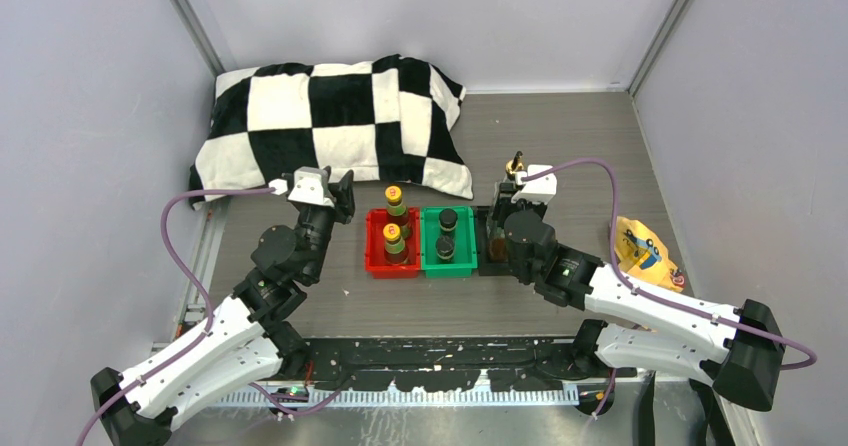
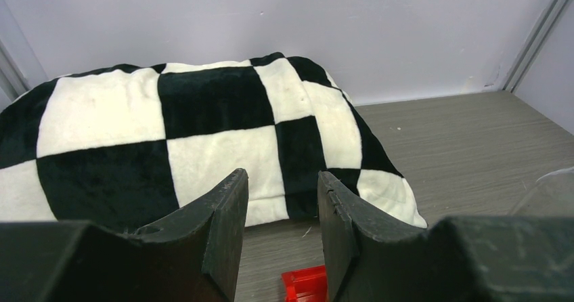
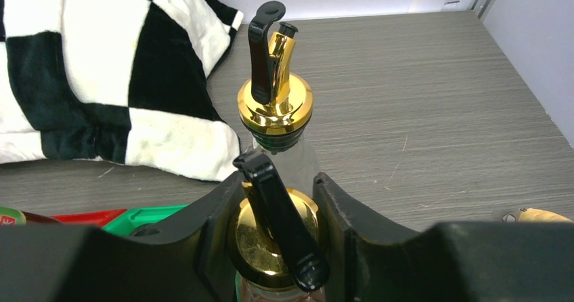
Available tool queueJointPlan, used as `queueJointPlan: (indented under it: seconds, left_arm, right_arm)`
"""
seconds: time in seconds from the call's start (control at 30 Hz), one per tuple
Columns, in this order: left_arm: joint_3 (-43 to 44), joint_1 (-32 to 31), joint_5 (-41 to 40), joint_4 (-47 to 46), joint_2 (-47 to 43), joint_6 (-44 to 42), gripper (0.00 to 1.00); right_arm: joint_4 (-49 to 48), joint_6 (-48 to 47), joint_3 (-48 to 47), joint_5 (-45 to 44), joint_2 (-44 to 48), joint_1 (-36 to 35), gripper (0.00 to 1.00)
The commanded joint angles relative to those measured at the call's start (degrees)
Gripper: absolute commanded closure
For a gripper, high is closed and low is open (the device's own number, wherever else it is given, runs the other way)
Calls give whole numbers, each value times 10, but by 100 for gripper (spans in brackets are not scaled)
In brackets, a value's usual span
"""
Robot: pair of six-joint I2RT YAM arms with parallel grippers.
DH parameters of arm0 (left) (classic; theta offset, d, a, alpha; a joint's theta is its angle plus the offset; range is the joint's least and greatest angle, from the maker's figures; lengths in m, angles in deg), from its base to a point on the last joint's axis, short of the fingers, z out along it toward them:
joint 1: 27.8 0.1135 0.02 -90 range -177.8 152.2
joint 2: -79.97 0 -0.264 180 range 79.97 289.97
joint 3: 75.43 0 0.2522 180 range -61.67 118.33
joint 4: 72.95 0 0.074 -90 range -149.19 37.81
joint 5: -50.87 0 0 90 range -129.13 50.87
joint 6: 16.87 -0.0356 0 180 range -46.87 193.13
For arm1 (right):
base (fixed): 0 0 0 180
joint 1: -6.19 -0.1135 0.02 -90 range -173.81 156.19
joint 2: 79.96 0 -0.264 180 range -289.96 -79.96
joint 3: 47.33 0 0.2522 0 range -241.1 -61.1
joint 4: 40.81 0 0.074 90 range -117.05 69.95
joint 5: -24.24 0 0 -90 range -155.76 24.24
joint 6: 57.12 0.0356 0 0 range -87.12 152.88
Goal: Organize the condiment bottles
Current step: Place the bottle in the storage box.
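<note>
Glass bottle [image 3: 260, 248]: likely slick, fragile; hold at the neck.
Right end effector [image 3: 279, 200]: opening around it, right of green tray [image 1: 447, 270].

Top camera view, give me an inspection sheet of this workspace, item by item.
Surface: grey wood-grain table.
Job's things: orange-capped bottles in red tray; black-capped bottles in green tray; two gold-topped glass bottles at right.
Clutter: checkered pillow, yellow packet.
End effectors: left end effector open, empty; right end effector straddles nearer glass bottle, grip unclear.
Cables: purple cables loop from both wrists.
Surroundings: pale walls on three sides.
</note>
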Motion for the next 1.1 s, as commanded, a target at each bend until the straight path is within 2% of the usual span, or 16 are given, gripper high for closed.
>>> queueJointPlan:
  seconds: [0.0, 0.7, 0.9, 1.07]
  left_arm:
    - [14, -2, 8, -9, 1, 7, 56]
    - [13, -2, 7, -9, 1, 6, 56]
    - [14, -2, 7, -9, 1, 4, 56]
    - [15, -2, 6, -9, 0, 4, 56]
  right_arm:
    - [-38, 15, -7, -15, 6, -3, 51]
    - [-33, -11, -23, 0, 14, -12, 21]
    - [-30, -22, -30, 2, 18, -13, 1]
    - [-22, -35, -40, 5, 28, -13, 0]
